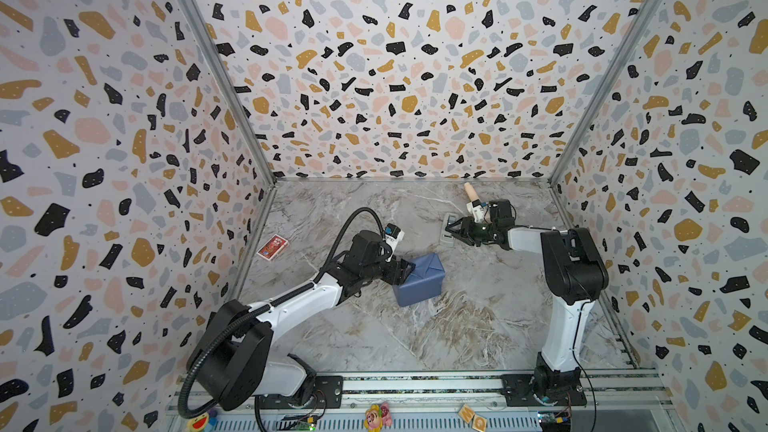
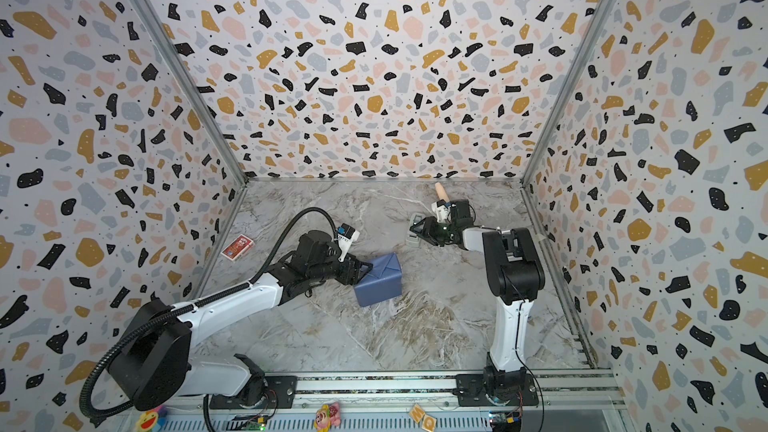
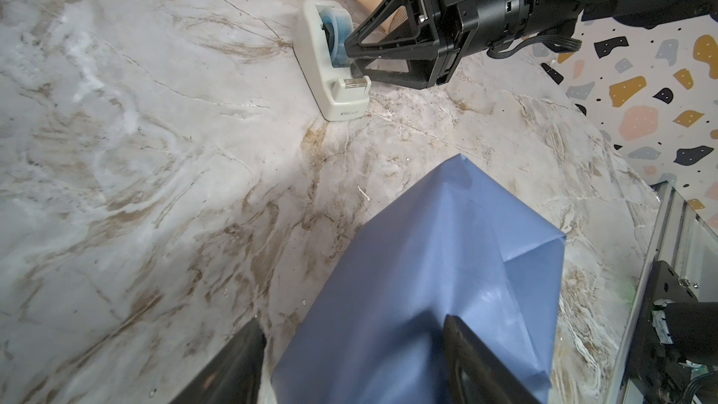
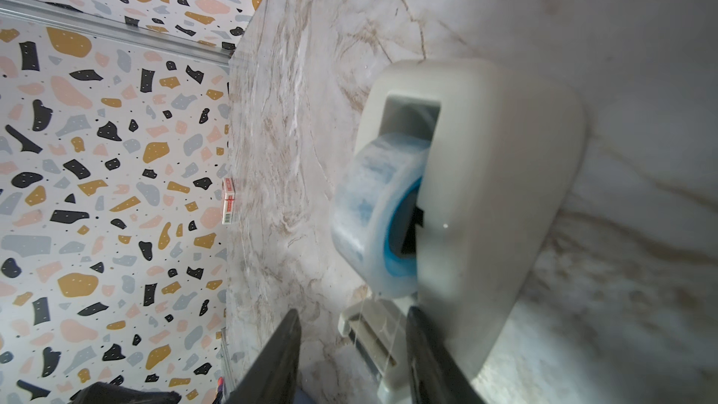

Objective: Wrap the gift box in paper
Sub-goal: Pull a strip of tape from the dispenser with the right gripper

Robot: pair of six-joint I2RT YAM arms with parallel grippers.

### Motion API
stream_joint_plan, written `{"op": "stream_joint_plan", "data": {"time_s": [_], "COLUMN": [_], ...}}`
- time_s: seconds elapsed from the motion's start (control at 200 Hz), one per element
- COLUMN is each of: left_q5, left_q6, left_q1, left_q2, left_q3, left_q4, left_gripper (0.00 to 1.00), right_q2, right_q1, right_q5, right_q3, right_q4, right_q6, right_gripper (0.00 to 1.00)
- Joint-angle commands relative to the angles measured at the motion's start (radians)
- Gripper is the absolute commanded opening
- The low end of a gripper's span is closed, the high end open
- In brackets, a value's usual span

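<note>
Dull blue paper (image 1: 419,280) sits folded into a blocky parcel mid-table on the grey-brown marble-look tabletop (image 1: 374,326), with creases and a triangular flap showing on its upper face in both top views. The gift box is entirely hidden under the paper, so its colour and lid cannot be checked. Left gripper (image 1: 405,270) is at the parcel's far-left corner. In the left wrist view its jaws stand apart: one black finger (image 3: 470,359) lies on the paper's top face, the other is down beside the parcel with a sliver of table between them. Both finger bases are cut off by the frame edge. It is not pinching the paper; whether the top finger presses or only touches cannot be told. Right gripper (image 1: 451,229) is at the pale grey plastic tape dispenser (image 3: 330,83) near the back right. Its jaws are parted around the cutter end, a thin clear strand runs between them, and no clamp on it is visible. The translucent blue-cored tape roll (image 4: 369,207) is blurred at close range. In the top views the gripper covers most of the dispenser. Beige cylinder (image 1: 469,192) behind the right wrist, identity unclear. Small red card pack (image 1: 272,248) lies by the left wall, well apart from the parcel
</note>
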Motion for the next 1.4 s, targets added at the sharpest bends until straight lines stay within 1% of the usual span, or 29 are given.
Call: {"op": "stream_joint_plan", "data": {"time_s": [0.0, 0.12, 0.315, 0.506, 0.861, 1.397], "left_q5": [0.003, 0.005, 0.005, 0.008, 0.006, 0.004], "left_q6": [0.037, 0.036, 0.037, 0.037, 0.037, 0.036], "left_q1": [-0.002, -0.002, -0.002, -0.002, -0.002, -0.002], "left_q2": [0.004, 0.0, -0.003, -0.005, -0.006, -0.002], "left_q3": [-0.018, -0.02, -0.018, -0.02, -0.023, -0.023], "left_q4": [-0.139, -0.137, -0.137, -0.134, -0.135, -0.138], "left_gripper": [0.72, 0.72, 0.72, 0.72, 0.72, 0.72], "right_q2": [0.021, 0.026, 0.051, 0.072, 0.095, 0.092], "right_q1": [-0.003, -0.003, -0.009, -0.01, -0.011, -0.021], "right_q5": [-0.022, -0.032, -0.069, -0.093, -0.122, -0.175], "right_q3": [0.0, -0.016, -0.048, -0.052, -0.058, -0.08], "right_q4": [0.0, 0.014, 0.104, 0.148, 0.215, 0.375], "right_q6": [0.053, 0.078, 0.159, 0.185, 0.223, 0.349], "right_gripper": [0.44, 0.42, 0.39, 0.35, 0.21, 0.0]}}
